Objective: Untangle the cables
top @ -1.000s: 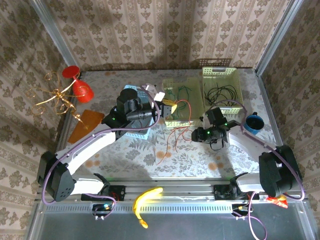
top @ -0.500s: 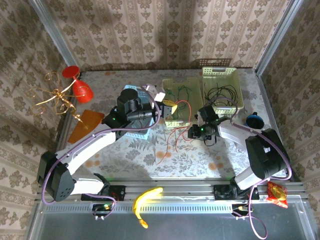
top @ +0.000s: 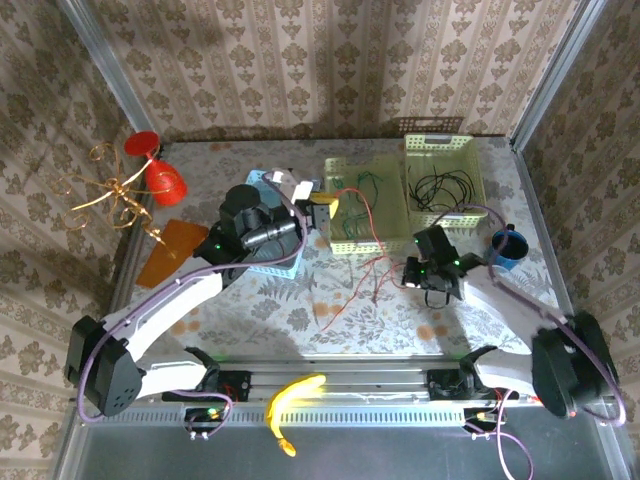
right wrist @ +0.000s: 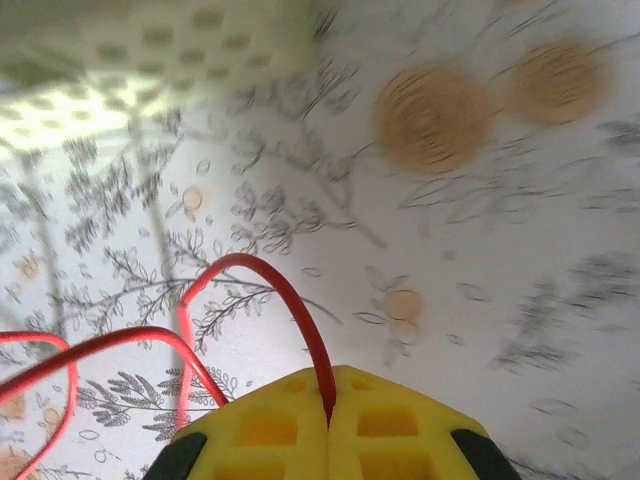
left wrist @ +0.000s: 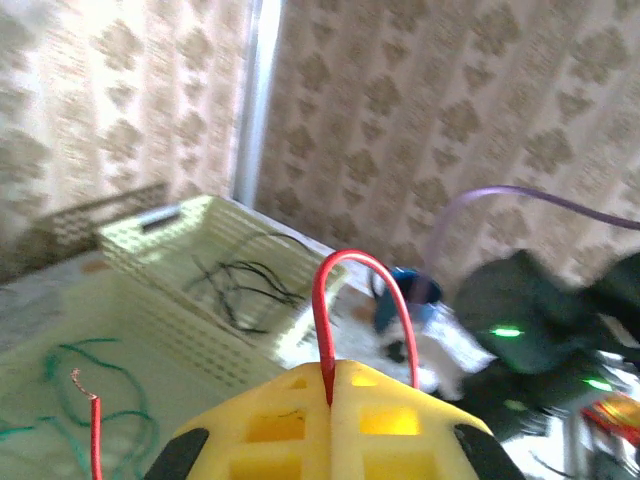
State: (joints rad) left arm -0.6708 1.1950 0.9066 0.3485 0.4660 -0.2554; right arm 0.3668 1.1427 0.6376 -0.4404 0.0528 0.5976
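Right tool point(top: 414, 270) had backed off rightward, dragging the red cable point(right wrist: 247, 259)!
It was clamped on the cable low over the desk point(top: 250, 310). The left tool point(top: 325, 213) pinched it beside the green cable point(top: 364, 183). Best part slowly, steadily.

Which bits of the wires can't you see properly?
- Top view: the thin red wire crosses the pale green basket holding the thin green wire; too small to tell if they tangle.
- Left wrist view: yellow fingers of the left gripper hide the pinched bit of red wire.
- Right wrist view: the right gripper hides its pinched bit too; red loops leave the left edge; the basket is blurred.
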